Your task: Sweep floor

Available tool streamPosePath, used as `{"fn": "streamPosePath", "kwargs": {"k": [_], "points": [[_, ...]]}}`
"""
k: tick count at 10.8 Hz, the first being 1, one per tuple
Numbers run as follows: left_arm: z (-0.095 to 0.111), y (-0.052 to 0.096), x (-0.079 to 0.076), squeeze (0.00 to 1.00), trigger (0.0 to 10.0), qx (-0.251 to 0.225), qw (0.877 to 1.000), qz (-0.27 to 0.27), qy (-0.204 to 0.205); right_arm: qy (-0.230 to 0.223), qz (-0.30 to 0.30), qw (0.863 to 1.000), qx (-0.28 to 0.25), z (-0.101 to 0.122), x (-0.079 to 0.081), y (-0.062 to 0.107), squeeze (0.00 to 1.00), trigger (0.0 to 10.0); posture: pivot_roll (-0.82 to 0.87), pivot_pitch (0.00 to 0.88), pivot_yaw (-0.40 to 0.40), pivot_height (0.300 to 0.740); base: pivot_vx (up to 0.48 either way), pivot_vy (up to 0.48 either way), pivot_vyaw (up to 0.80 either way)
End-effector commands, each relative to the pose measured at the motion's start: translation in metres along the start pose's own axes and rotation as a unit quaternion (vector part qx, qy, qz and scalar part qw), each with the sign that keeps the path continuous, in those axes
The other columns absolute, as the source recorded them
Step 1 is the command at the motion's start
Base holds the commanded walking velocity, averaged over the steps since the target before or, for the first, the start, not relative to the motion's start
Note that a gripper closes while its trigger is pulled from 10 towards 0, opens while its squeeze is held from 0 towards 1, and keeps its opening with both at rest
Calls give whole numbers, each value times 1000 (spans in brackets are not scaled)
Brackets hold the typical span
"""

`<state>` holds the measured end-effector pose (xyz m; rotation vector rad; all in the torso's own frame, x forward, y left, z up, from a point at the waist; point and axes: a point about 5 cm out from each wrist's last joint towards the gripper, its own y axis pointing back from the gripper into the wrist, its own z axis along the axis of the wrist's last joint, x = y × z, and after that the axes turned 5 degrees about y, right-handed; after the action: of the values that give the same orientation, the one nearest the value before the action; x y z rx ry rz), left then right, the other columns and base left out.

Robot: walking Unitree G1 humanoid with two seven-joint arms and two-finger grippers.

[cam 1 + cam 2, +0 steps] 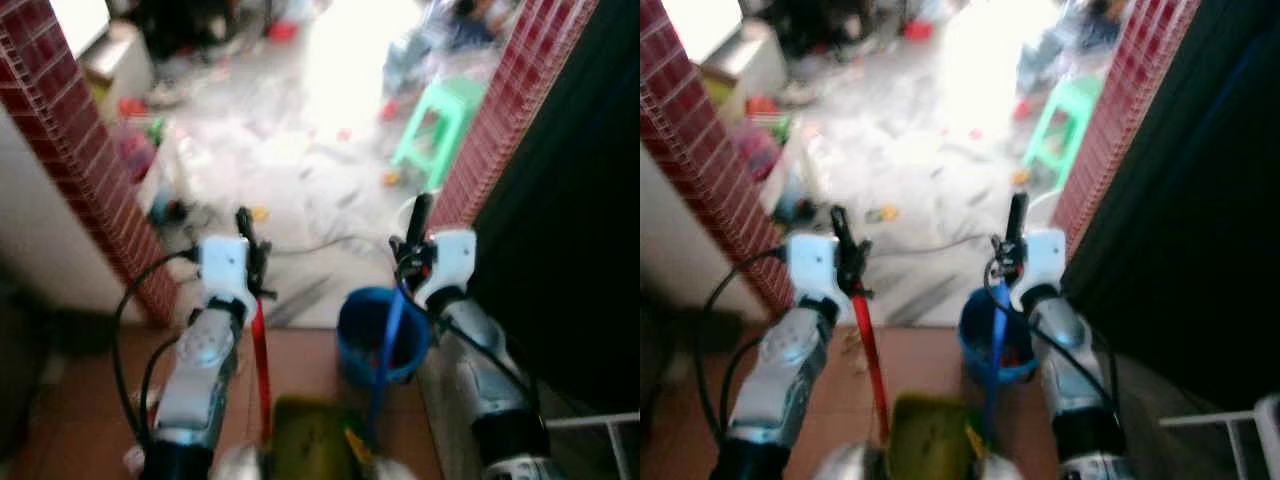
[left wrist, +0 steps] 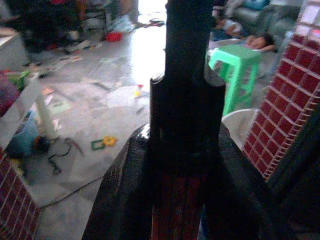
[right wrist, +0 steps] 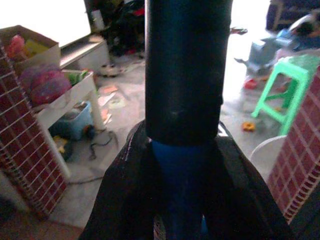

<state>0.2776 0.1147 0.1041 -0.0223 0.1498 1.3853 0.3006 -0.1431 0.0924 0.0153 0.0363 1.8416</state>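
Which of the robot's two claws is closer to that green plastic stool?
The right. The right gripper, clamped on a blue handle, sits well short of the green stool. The left gripper, holding a red handle, is farther off across the doorway.

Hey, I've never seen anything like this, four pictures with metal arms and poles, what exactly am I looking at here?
This is a walking humanoid robot seen through its own cameras. The two wide pictures come from its head, looking down at its two silver arms. The left gripper is shut on a red handle; the right gripper is shut on a blue handle. Both handles run down towards a yellow-green dustpan-like thing, too blurred to be sure, beside a blue bucket. The other two pictures come from cameras on each wrist, looking along the black fingers clamped on the handles. Ahead, between red brick pillars, lies a pale floor strewn with litter and toys, with a green stool on it.
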Motion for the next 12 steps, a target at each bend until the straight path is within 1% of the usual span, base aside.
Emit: {"fn": "streamPosePath", "kwargs": {"k": [1, 4, 5, 6, 10, 11, 12], "points": [[8, -2, 1, 0, 10000, -14, 1000, -2, -5, -6, 8, 1000, -10, 4, 8, -6, 0, 10000, -13, 4, -35, 740, 0, 480, 0], [12, -6, 0, 0, 10000, -22, 1000, -7, -6, 0, 4, 1000, -12, 6, 8, -9, 0, 10000, -15, 4, -33, 740, 0, 480, 0], [15, -6, -1, 0, 10000, -33, 999, -9, -13, 1, 3, 1000, -14, 7, 8, -10, 0, 10000, -15, 4, -33, 740, 0, 0, 0], [15, -6, -1, 0, 10000, -34, 999, -9, -14, 2, 3, 1000, -15, 7, 9, -10, 0, 10000, -15, 5, -35, 740, 0, 0, 0], [21, -6, -5, 0, 10000, -48, 999, -4, -11, 11, -5, 1000, -21, 9, 9, -13, 0, 10000, -13, 9, -42, 740, 0, 0, 0], [22, -6, -4, 0, 10000, -52, 999, 4, -13, 15, -6, 1000, -22, 10, 9, -13, 0, 10000, -17, 12, -42, 740, 0, 0, 0], [27, -8, -1, 0, 10000, -65, 997, 25, -18, 21, -3, 999, -27, 11, 10, -13, 0, 10000, -18, 15, -41, 740, 0, 0, 0]]}}
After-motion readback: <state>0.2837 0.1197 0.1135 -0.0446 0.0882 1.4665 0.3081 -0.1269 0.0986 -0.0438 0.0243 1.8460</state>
